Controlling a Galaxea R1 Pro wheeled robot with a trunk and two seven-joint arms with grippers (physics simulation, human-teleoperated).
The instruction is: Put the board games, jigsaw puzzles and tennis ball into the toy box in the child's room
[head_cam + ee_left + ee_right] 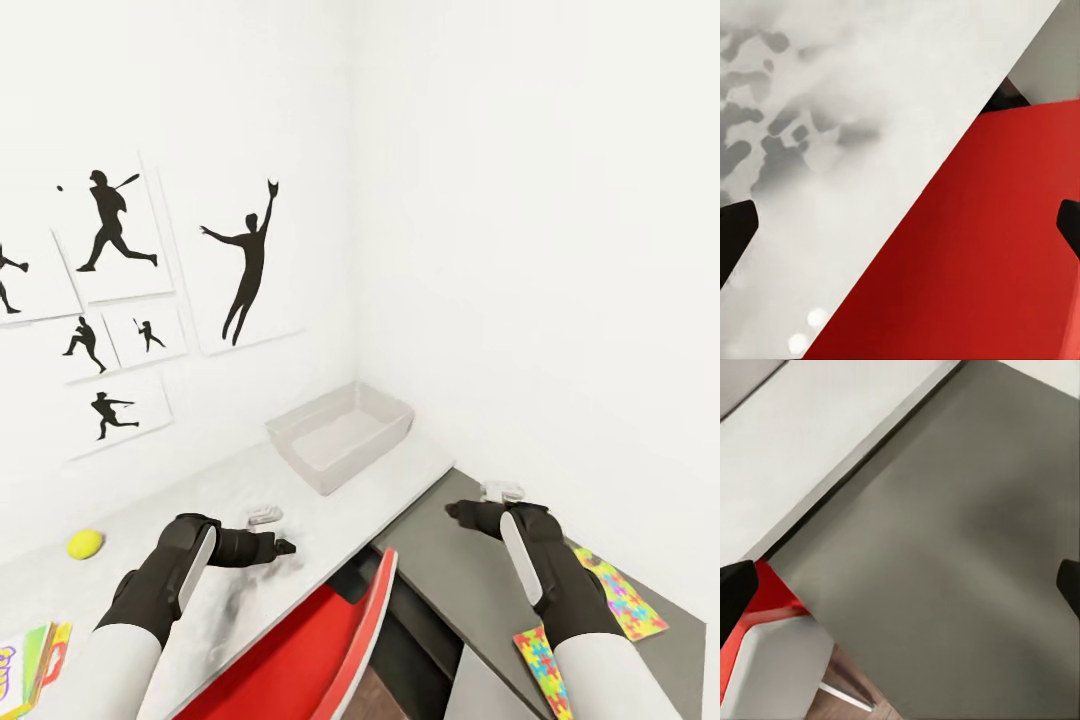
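White walls meet in a corner behind the worktop (250, 480), the left wall hung with black silhouette prints of ball players (110, 220). On the light grey part of the worktop, close to the corner, sits the toy box (342, 436), pale and shallow; its inside looks bare as far as the head view reaches. Well to the left of it, near the wall, lies the tennis ball (85, 543). On the dark grey corner section the two jigsaw puzzles (610, 610) lie flat, one partly hidden under the right forearm and cut off by the frame's lower edge. At the bottom left corner a strip of bright cartoon print (35, 665) shows, likely a board game, but too much is cut off to be sure. A red chair (300, 650) stands below the worktop's edge, its lower part out of frame.

The left pincer (282, 547) hovers over the light top; in the left wrist view (900, 225) its two dark fingertips sit at opposite edges, spread apart with nothing between them, above the marbled top and the red chair (975, 247). The right pincer (458, 512) hangs over the dark section; the right wrist view (900, 585) shows its tips likewise wide apart and empty over the grey surface. Two small white objects (265, 515) near the pincers are too small to identify.
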